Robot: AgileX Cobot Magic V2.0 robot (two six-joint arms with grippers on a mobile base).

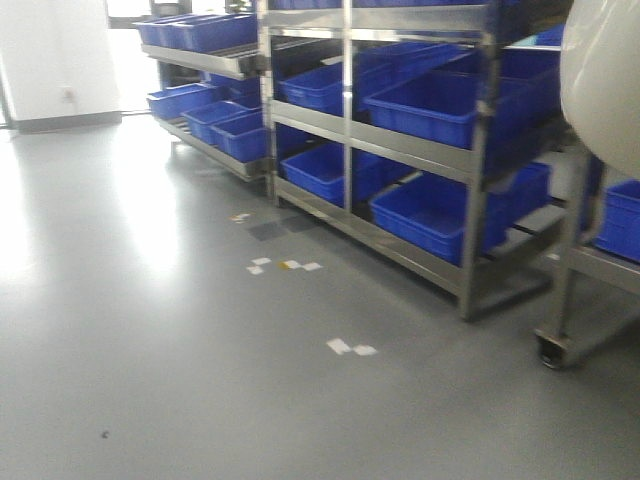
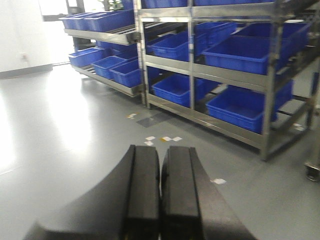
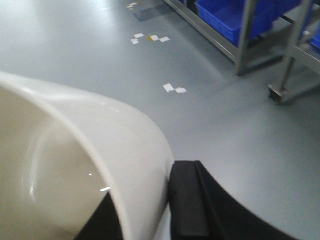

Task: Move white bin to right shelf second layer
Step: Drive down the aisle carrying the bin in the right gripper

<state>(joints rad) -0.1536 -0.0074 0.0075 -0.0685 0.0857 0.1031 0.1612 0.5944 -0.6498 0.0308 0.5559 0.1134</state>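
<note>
Many blue crates [image 1: 430, 105], steel racks [image 1: 475, 200], grey floor [image 1: 150, 350], left tool [image 2: 161, 152] clenched, right tool [image 3: 145, 182] gripping white bin [image 3: 100, 145]

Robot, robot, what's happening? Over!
Left gripper shut, empty. Right gripper clamped on bin rim. Blue crates crowd rack ahead.

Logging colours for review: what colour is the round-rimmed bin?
Glossy cream-white; the bin shows best in the right wrist view.

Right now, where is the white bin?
In the right wrist view the white bin fills the lower left, its rim pinched by the right gripper above the floor; the front view shows it at the top right.
</note>
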